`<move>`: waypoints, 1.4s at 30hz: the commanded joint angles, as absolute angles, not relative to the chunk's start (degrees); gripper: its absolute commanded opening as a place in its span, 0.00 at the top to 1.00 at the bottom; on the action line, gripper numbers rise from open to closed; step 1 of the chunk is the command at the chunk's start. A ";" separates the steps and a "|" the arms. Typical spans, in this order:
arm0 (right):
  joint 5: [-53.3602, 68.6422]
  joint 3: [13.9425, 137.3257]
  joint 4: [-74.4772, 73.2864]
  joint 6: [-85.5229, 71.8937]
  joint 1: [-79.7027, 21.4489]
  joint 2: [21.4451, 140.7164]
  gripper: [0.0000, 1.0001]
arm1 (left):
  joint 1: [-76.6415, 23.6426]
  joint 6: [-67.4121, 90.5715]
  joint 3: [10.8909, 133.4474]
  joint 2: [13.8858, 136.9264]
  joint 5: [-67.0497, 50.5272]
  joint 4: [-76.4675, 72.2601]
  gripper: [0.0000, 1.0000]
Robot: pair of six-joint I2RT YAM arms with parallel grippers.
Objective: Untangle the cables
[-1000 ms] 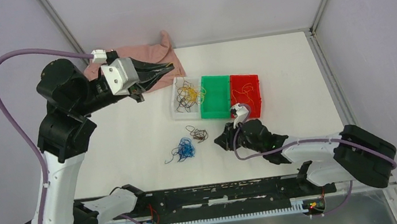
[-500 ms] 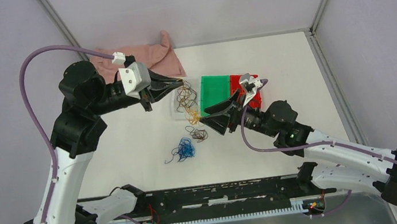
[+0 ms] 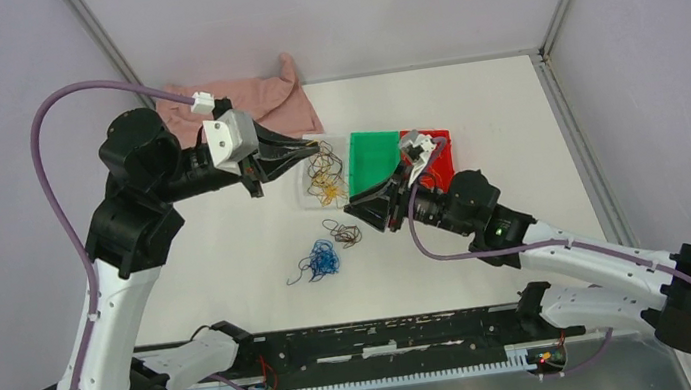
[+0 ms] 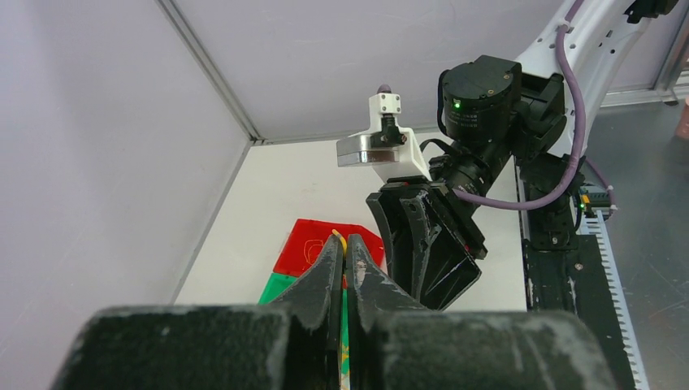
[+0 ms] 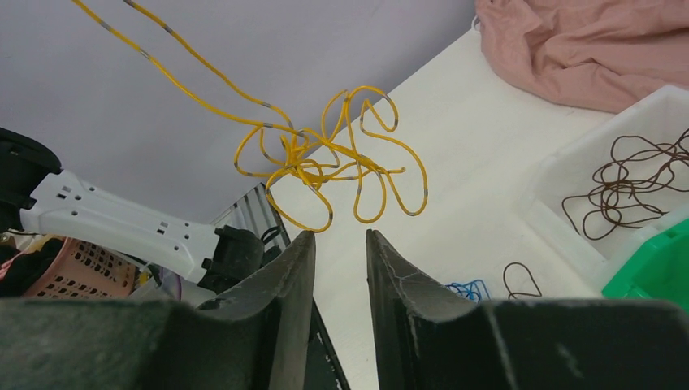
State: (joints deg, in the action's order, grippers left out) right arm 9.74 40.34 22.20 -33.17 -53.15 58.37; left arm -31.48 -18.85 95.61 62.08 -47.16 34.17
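Observation:
My left gripper (image 4: 342, 238) is shut on a yellow cable (image 4: 338, 234), holding it up over the white bin (image 3: 310, 198). In the right wrist view this cable hangs as a knotted yellow tangle (image 5: 325, 162), with two strands running up to the left. Just below it stands my right gripper (image 5: 340, 236), jaws apart, nothing between them. From above, the right gripper (image 3: 354, 210) points at the bin's near corner. A brown cable (image 3: 322, 163) lies in the white bin. A blue cable (image 3: 320, 259) and a small brown cable (image 3: 344, 232) lie on the table.
A green bin (image 3: 373, 166) and a red bin (image 3: 434, 148) stand in a row right of the white one; a thin orange strand (image 4: 313, 252) lies in the red bin. A pink cloth (image 3: 249, 102) is crumpled at the back left.
The left gripper came down a little, holding the yellow cable. The right arm swung up and left from the table toward the hanging tangle, its jaws narrowing lately.

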 commanded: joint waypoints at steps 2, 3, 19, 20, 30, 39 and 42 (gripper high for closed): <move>5.02 42.50 26.12 -32.37 -53.21 57.83 0.56 | -31.49 -16.03 97.13 61.41 -48.93 33.15 0.97; 4.53 42.36 26.82 -32.75 -53.22 58.00 0.50 | -31.49 -16.01 97.13 61.36 -48.95 33.20 0.97; -4.58 41.73 29.30 -33.37 -53.30 59.09 0.98 | -31.47 -18.67 95.72 60.71 -46.68 34.10 0.97; -6.43 40.88 28.38 -33.58 -53.26 58.03 0.99 | -31.47 -19.77 95.75 60.62 -46.07 34.72 0.97; -10.18 32.50 22.21 -31.60 -53.16 47.24 0.90 | -31.47 -24.62 95.99 60.32 -45.04 38.45 0.97; -4.86 39.29 14.06 -27.93 -53.10 48.56 1.00 | -31.52 -23.99 97.34 60.89 -46.07 38.41 0.97; -9.45 38.61 10.90 -27.26 -52.88 47.00 1.00 | -31.49 -24.35 97.75 60.52 -45.60 38.53 0.97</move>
